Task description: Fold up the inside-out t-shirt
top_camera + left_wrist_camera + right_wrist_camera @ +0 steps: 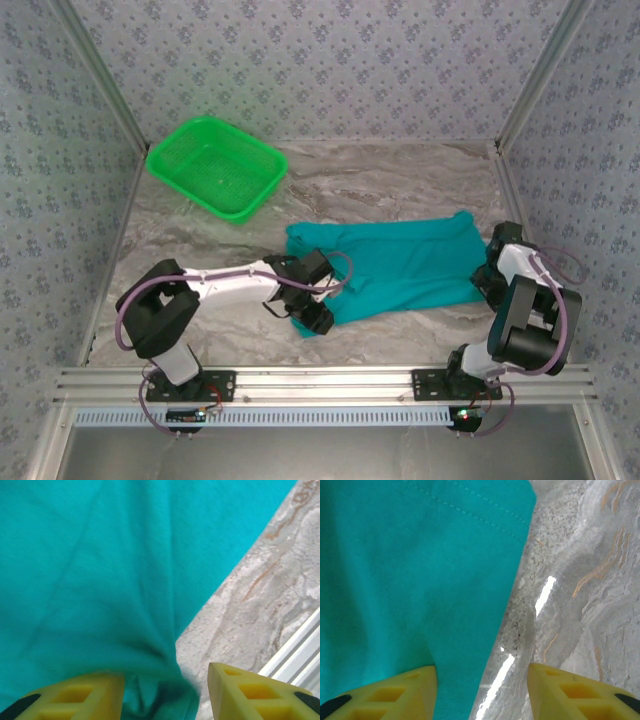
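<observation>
While the teal short-sleeved cloth t-shirt (pixel 400 262) lies in a long flat band across the middle and right of the grey marble-patterned desk (pixel 400 185), both arms reach in at its two ends. Its upper face is plain teal, and a stitched hem shows at the right end in the right wrist view.

At the shirt's near-left corner, the left tool (pixel 165 672) stands partly open. Cloth is bunched between its yellow fingers (pixel 80 695), with creases running down into the gap. The cloth touches the left finger, while a strip of bare desk shows beside the other, so the jaws are not clamped on it.

The right tool (pixel 481 666) is also partly open, over the shirt's right end. The cloth's edge lies between its jaws, just beside the left finger, with glossy desk next to the right one, and it holds nothing.

A bright green plastic mesh basket (pixel 215 168) sits at the far left of the desk, well apart from the shirt, its mesh floor in plain sight from wall to wall.
</observation>
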Tool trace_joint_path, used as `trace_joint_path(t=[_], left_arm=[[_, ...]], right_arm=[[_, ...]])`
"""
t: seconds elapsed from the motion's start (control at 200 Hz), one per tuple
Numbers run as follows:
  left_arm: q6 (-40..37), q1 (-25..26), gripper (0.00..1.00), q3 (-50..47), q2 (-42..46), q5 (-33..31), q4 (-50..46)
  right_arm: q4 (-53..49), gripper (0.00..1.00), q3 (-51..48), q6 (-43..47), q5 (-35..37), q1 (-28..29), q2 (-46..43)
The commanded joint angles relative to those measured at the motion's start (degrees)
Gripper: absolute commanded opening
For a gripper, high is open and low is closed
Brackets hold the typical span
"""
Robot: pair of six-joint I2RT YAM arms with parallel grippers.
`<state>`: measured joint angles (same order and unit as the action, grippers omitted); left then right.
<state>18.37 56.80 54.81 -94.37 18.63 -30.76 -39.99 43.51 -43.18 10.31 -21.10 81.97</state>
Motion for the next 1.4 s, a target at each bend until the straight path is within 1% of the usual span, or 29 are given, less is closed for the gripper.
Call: trace_joint_path(t=[0.0, 0.035, 0.105, 0.155, 0.18, 0.22, 0.245, 0.295, 0.355, 0.475, 0.515, 0.58, 0.66, 0.715, 0.795, 0.835, 0.885, 0.909, 0.949, 1.004, 1.049, 1.084, 1.129, 1.189, 1.209, 1.234, 1.279, 1.349, 1.394], left_arm=[[1.1, 0.2, 0.48, 2.4, -0.1, 1.9, -1.4], [0.7, 0.3, 0.48, 2.7, 0.4, 0.9, -2.6], [-0.1, 0.9, 0.48, 3.3, 1.1, -3.4, -5.4], [-1.0, 1.3, 0.44, 3.1, 0.8, -4.4, -6.2], [-1.1, 1.5, 0.38, 2.8, 0.3, -4.9, -6.4], [-1.0, 1.6, 0.19, 2.6, -0.7, -5.5, -6.8], [-1.3, 1.6, 0.11, 2.4, -1.3, -5.6, -7.2], [-2.8, 1.6, 0.0, 1.8, -1.6, -5.6, -7.7], [-5.1, 1.6, 0.0, 0.5, 0.0, -5.9, -7.7], [-12.4, 1.0, 0.0, -1.6, 7.0, -6.4, -11.4], [-14.4, -0.2, 0.0, -2.4, 10.1, -2.7, -10.7], [-18.6, -0.6, 0.0, -2.7, 14.7, 0.5, -10.6], [-24.1, -0.9, 0.0, -0.6, 18.5, 0.1, -14.3], [-27.8, -1.5, 0.0, 1.4, 19.2, -1.6, -18.8], [-32.6, -1.6, 0.0, 2.7, 18.8, -0.6, -22.4], [-33.8, -0.8, 0.0, 3.8, 17.8, -0.5, -24.4], [-35.2, 2.3, 0.0, 4.8, 15.8, -1.0, -26.5], [-35.8, 4.1, 0.05, 5.0, 14.8, -1.1, -27.0], [-35.8, 7.1, 0.11, 4.6, 12.6, -1.6, -26.6], [-36.4, 10.6, 0.18, 4.8, 8.8, -1.2, -26.5], [-36.0, 12.2, 0.28, 5.4, 5.8, 0.8, -26.2], [-35.5, 12.2, 0.33, 6.0, 3.8, 2.9, -26.0], [-34.2, 12.3, 0.34, 6.3, 2.6, 4.4, -24.9], [-32.6, 12.5, 0.36, 6.5, 2.6, 5.5, -24.0], [-31.7, 12.3, 0.36, 6.6, 2.8, 4.7, -23.9], [-30.6, 12.0, 0.37, 7.0, 3.0, 3.7, -23.9], [-27.9, 9.9, 0.37, 7.2, 3.6, 1.9, -23.3], [-21.0, 3.3, 0.38, 7.1, 4.6, 2.8, -21.3], [-16.3, -2.0, 0.39, 6.6, 5.2, 4.7, -19.1]], right_arm=[[1.4, 0.49, -0.9, 1.1, -1.2, -1.0, 0.9], [1.6, 0.47, -0.9, 1.4, -1.4, -1.0, 1.1], [1.6, 0.47, -0.9, 1.4, -1.4, -1.1, 1.2], [1.7, 0.46, -1.0, 1.4, -1.4, -1.1, 1.3], [1.8, 0.46, -1.1, 1.3, -1.4, -1.2, 1.2], [2.0, 0.45, -1.1, 1.1, -1.3, -1.3, 1.3], [2.2, 0.44, -1.1, 1.0, -1.4, -1.5, 1.4], [2.0, 0.43, -1.1, 1.0, -1.4, -2.0, 1.6], [2.3, 0.39, -1.1, 1.2, -1.5, -2.6, 1.8], [1.6, 0.12, -0.3, 1.6, -1.3, -4.1, 1.7], [0.8, 0.07, 0.1, 1.5, -0.9, -4.6, 1.4], [-0.6, 0.03, 0.8, 1.6, 1.1, -4.9, 0.2], [-2.7, 0.01, 2.0, 1.6, 3.3, -5.2, -2.2], [-3.4, 0.01, 2.2, 1.6, 3.7, -6.0, -3.8], [-3.7, 0.0, 2.2, 1.3, 4.5, -6.4, -4.7], [-3.1, 0.0, 1.9, 1.4, 4.0, -6.6, -4.4], [-3.0, 0.0, 1.9, 1.3, 3.6, -6.8, -3.4], [-2.7, 0.01, 1.9, 1.6, 3.5, -6.7, -2.9], [-2.7, 0.09, 2.1, 1.9, 3.4, -6.6, -2.0], [-3.3, 0.25, 2.4, 2.5, 3.4, -6.2, -1.7], [-4.0, 0.35, 2.9, 3.0, 4.5, -5.4, -2.4], [-4.9, 0.39, 3.5, 3.4, 5.9, -4.4, -3.3], [-5.8, 0.43, 4.4, 4.1, 7.2, -2.8, -5.1], [-6.6, 0.45, 5.8, 6.4, 7.1, 0.3, -7.7], [-6.5, 0.44, 6.3, 6.6, 6.6, 1.7, -8.4], [-6.6, 0.44, 7.0, 9.9, 5.4, 3.8, -9.1], [-7.5, 0.43, 8.9, 12.4, 2.7, 8.6, -9.5], [-7.0, 0.41, 10.4, 15.1, -2.2, 17.4, -9.4], [-5.4, 0.41, 10.9, 17.2, -10.2, 21.9, -8.4]])
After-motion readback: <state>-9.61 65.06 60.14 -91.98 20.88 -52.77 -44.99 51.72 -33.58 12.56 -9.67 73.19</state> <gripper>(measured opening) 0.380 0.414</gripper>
